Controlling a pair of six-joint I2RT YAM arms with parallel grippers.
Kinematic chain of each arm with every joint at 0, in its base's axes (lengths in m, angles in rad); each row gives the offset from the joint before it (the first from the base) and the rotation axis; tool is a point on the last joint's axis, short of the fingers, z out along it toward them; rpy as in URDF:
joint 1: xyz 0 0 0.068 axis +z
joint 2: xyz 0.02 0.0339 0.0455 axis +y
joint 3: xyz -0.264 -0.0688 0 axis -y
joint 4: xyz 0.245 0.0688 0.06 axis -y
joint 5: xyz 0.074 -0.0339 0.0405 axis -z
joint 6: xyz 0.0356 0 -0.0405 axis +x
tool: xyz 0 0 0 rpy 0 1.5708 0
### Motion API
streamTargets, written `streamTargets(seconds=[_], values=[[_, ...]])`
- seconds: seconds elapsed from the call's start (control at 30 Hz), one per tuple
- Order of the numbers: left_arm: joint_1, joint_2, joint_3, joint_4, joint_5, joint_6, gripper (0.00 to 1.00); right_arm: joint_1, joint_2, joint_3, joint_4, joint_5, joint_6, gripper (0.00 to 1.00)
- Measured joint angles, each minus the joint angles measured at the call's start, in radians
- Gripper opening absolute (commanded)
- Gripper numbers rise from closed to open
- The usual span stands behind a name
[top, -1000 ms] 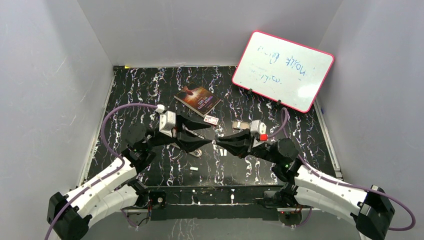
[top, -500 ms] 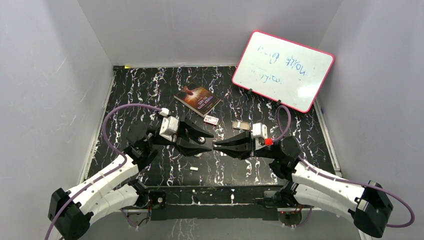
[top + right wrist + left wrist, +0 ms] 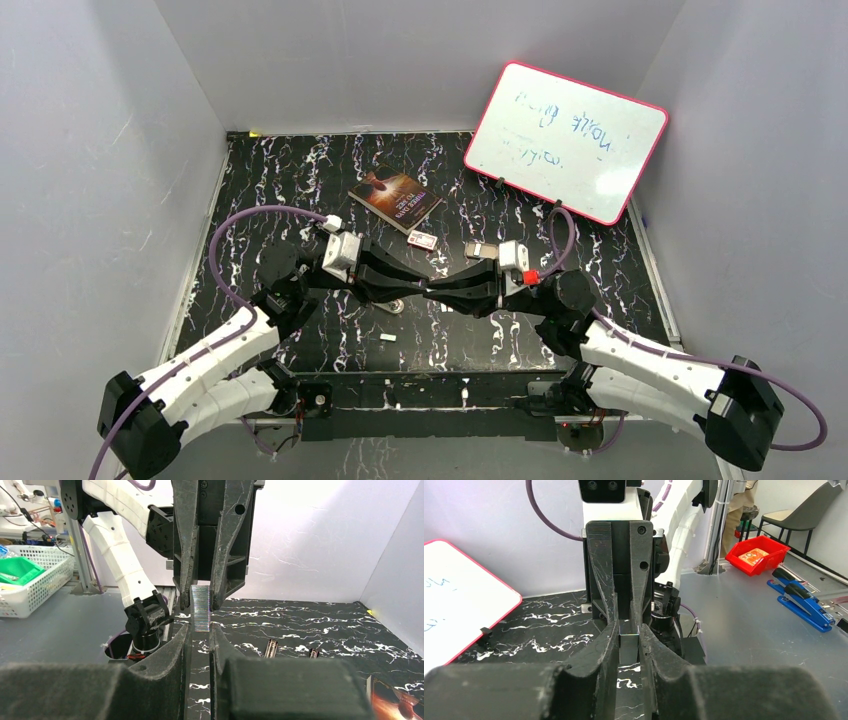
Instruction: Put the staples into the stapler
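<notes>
Meeting tip to tip above the middle of the black, white-veined table [image 3: 300, 180], the left gripper [image 3: 420, 288] and the right gripper [image 3: 445, 293] share one load: a short silver-grey metal strip of staples [image 3: 200, 607]. Seen from above, the left arm reaches in from 9 o'clock and the right arm from 3 o'clock.

In the right wrist view the strip of staples stands on end. Its lower end is pinched between the right gripper's own black fingers [image 3: 180, 650], which are clamped on it. Its upper end sits between the left gripper's fingers, coming in from 12 o'clock. In the left wrist view the same strip [image 3: 629, 641] shows as a narrow grey face. The left fingers [image 3: 606, 650] press against both of its sides, so that gripper is clenched on it too. The strip is held in the air, off the table.

From the meeting point in the top view:
- A tiny white-and-red cardboard box [image 3: 423, 240] lies near 12 o'clock.
- A dark paperback book with an orange cover picture [image 3: 396, 200] lies flat just past the box, towards 11 o'clock.
- A small grey-and-dark piece [image 3: 481, 249] sits at 2 o'clock; I cannot tell what it is.
- A white dry-erase board with a pink rim [image 3: 565, 140] leans on the right wall, farther off at 1 o'clock, with faint blue writing on it.
- A small white scrap [image 3: 388, 340] rests at 7 o'clock.
</notes>
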Motion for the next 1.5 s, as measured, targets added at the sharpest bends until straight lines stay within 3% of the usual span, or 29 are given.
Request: streamTargets(seconds=[0.1, 0.3, 0.33, 0.5, 0.67, 0.83, 1.07, 1.23, 1.5], values=[[0.0, 0.001, 0.0, 0.003, -0.001, 0.002, 0.05, 0.0, 0.0, 0.0, 0.0, 0.002, 0.007, 0.06], [0.0, 0.001, 0.0, 0.005, -0.002, 0.002, 0.0, 0.001, -0.003, 0.0, -0.002, 0.006, 0.008, 0.53], [0.0, 0.001, 0.0, 0.005, -0.002, 0.002, 0.0, 0.0, -0.008, 0.0, -0.006, 0.008, 0.006, 0.57], [-0.002, 0.001, 0.024, -0.069, 0.013, 0.046, 0.0, 0.0, -0.089, 0.002, -0.137, 0.008, -0.075, 0.6], [-0.005, 0.001, 0.13, -0.396, 0.003, 0.272, 0.0, 0.0, -0.185, 0.005, -0.34, 0.079, -0.189, 0.62], [-0.005, 0.066, 0.234, -0.778, -0.063, 0.552, 0.0, 0.0, -0.25, 0.003, -0.429, 0.388, -0.197, 0.62], [-0.064, 0.283, 0.24, -1.117, -0.248, 0.787, 0.0, 0.0, -0.24, 0.006, -0.507, 0.835, -0.077, 0.62], [-0.158, 0.391, 0.244, -1.244, -0.399, 0.881, 0.0, 0.0, -0.21, 0.006, -0.572, 0.961, 0.007, 0.62], [-0.171, 0.525, 0.296, -1.321, -0.509, 0.94, 0.0, 0.0, -0.211, 0.006, -0.603, 1.014, 0.057, 0.62]])
